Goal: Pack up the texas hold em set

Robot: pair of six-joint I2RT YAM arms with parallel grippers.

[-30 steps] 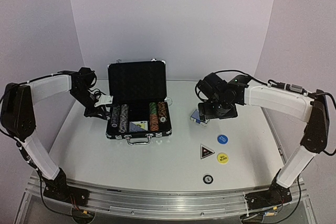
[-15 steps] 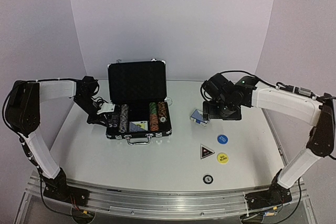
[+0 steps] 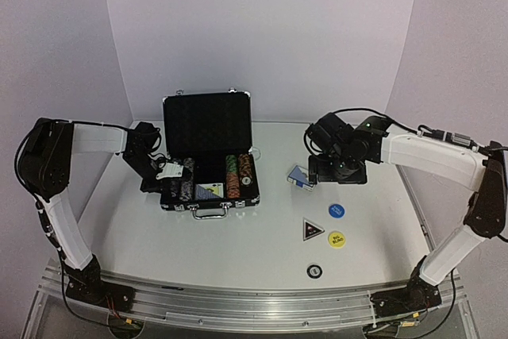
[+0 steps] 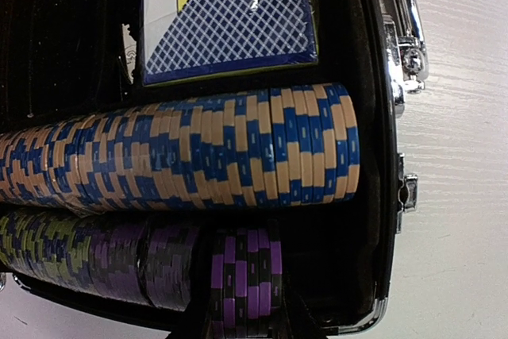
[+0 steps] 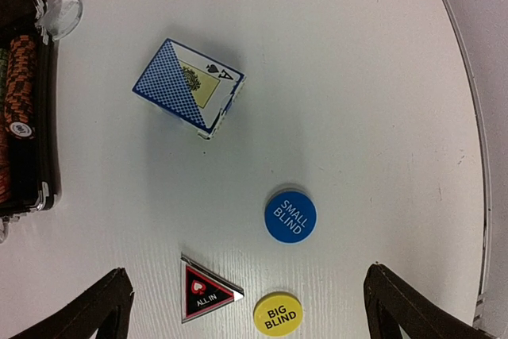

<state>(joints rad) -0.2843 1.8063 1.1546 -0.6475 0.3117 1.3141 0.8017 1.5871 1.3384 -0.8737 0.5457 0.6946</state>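
The black silver-trimmed case (image 3: 208, 121) stands open with chip rows and a blue deck (image 3: 209, 190) inside. My left gripper (image 3: 165, 174) is at the case's left end, shut on a small stack of purple-and-black chips (image 4: 242, 279) held over the front of the leftmost slot, beside a purple row (image 4: 79, 256) and a blue-and-tan row (image 4: 182, 156). My right gripper (image 3: 337, 169) is open and empty, high above the table. Below it lie a second blue deck (image 5: 189, 85), the blue button (image 5: 290, 216), the yellow button (image 5: 278, 314) and the black triangular marker (image 5: 205, 291).
A black-and-white round chip (image 3: 315, 271) lies near the table's front. A small clear disc (image 5: 62, 15) lies by the case's right end. The case's right wall with orange chips (image 5: 17, 85) shows at the left of the right wrist view.
My left gripper has moved down at the case's left end, over its leftmost chip slot. My right gripper has shifted a little to the right, staying open.
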